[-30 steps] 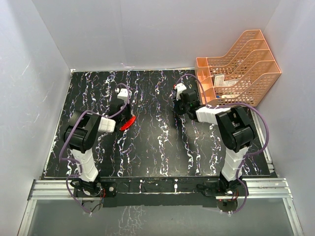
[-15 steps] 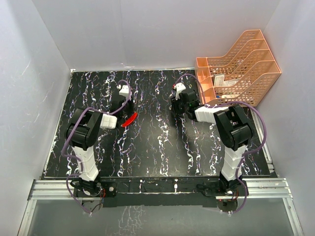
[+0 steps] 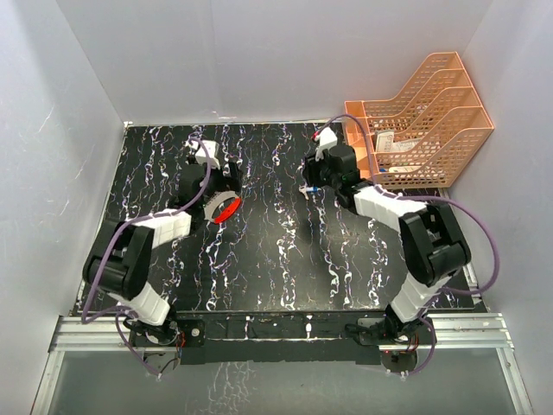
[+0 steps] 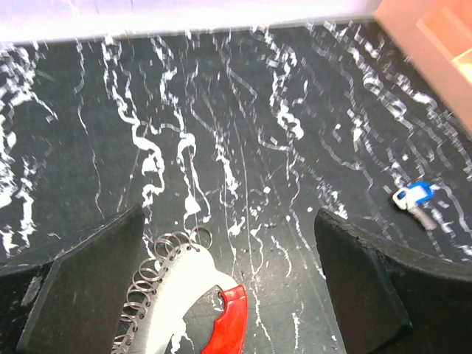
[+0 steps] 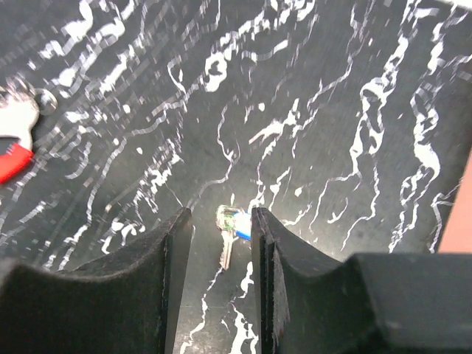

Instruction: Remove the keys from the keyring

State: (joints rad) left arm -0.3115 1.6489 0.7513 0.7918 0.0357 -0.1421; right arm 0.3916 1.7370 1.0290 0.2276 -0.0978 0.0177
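**Blue key off the ring; separation looks done**

Blue-headed key [image 5: 233, 230] lies loose on the marbled mat [image 3: 276, 259], lower centre of the right wrist view. It shows through the narrow gap of the right gripper [image 5: 221, 214], whose fingers are parted and grip nothing. Keyring [image 4: 198, 313] sits bottom-centre in the left wrist view, well apart from the key. The left gripper [image 4: 229, 214] is spread wide around it, not holding it. No key visible on its small wire rings [image 4: 158, 258]. Next move: check the ring's cropped part, then back off.
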